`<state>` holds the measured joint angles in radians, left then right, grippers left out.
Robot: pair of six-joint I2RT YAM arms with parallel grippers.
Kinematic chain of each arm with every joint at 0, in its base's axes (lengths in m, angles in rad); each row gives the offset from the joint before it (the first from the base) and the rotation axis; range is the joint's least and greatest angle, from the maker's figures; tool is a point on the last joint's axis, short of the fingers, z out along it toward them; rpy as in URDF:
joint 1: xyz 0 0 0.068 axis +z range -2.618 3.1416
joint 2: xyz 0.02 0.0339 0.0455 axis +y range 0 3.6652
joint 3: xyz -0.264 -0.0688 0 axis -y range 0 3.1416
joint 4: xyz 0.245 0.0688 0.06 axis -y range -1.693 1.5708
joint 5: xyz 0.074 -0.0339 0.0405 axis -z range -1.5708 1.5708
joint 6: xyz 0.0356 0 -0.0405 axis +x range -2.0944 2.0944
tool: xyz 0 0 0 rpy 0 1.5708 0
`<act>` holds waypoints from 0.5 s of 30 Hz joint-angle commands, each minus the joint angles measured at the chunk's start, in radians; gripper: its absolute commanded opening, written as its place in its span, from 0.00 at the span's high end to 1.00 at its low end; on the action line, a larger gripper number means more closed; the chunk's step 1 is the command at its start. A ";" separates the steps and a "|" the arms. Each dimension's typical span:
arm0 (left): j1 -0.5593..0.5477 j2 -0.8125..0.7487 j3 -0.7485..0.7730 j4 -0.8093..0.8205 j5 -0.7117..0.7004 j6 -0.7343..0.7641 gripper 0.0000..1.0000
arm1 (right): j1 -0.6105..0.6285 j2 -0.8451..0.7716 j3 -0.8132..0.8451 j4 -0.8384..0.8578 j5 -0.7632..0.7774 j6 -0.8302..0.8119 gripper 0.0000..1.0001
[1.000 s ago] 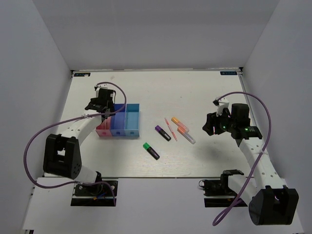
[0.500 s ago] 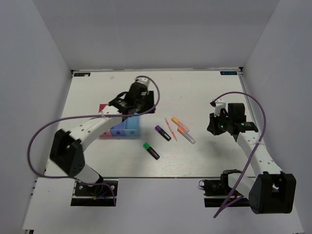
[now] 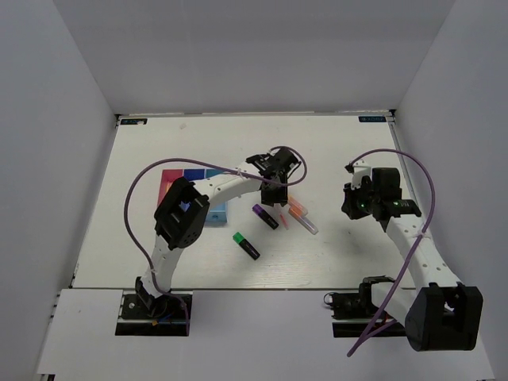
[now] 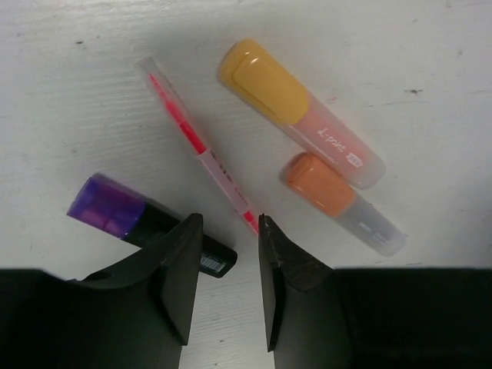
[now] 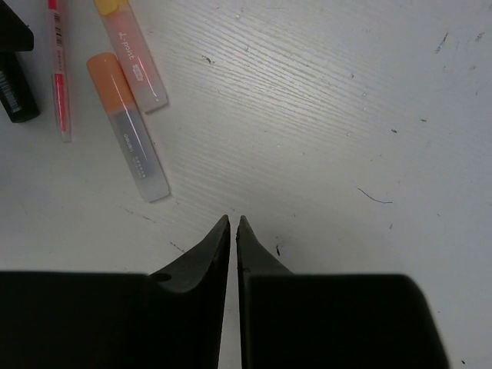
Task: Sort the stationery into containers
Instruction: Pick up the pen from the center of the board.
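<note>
The stationery lies mid-table: a purple-black highlighter [image 3: 265,217] [image 4: 115,211], a thin pink pen [image 3: 279,213] [image 4: 196,146], two orange highlighters [image 3: 297,207] [image 4: 300,111] [image 5: 127,127] and, nearer, a green-black highlighter [image 3: 246,245]. My left gripper [image 3: 275,193] [image 4: 229,219] hovers open just above the table. The pink pen's near end lies at its right fingertip and the purple highlighter's black end by its left finger; nothing sits between the jaws. My right gripper [image 3: 349,205] [image 5: 233,219] is shut on nothing, right of the orange highlighters. The containers [image 3: 168,181] stand to the left, partly hidden by my left arm.
My left arm [image 3: 230,184] stretches over the containers, its purple cable [image 3: 143,178] looping above them. The table's back edge [image 3: 254,116] meets white walls that close in both sides. A scratch [image 5: 374,197] marks the bare board under my right gripper.
My left arm has swung from over the containers rightward to the pens, its jaws narrowing a little. My right gripper has gone from open to shut and stayed almost in place.
</note>
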<state>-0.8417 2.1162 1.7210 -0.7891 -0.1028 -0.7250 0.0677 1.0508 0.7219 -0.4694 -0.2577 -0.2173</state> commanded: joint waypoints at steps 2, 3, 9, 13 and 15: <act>-0.008 0.005 0.066 -0.082 -0.041 -0.053 0.54 | 0.000 -0.034 0.011 0.028 0.009 0.002 0.90; -0.008 0.014 0.063 -0.093 -0.040 -0.054 0.53 | -0.002 -0.040 0.010 0.026 0.011 0.001 0.90; -0.010 0.068 0.084 -0.099 -0.040 -0.080 0.53 | -0.002 -0.058 0.007 0.028 0.015 0.002 0.88; -0.011 0.103 0.113 -0.095 -0.044 -0.096 0.54 | -0.003 -0.069 0.007 0.028 0.015 0.002 0.88; -0.014 0.117 0.123 -0.101 -0.048 -0.097 0.54 | -0.002 -0.069 0.002 0.028 0.012 0.004 0.88</act>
<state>-0.8474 2.2356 1.7977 -0.8825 -0.1314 -0.7994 0.0673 1.0027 0.7219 -0.4694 -0.2508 -0.2173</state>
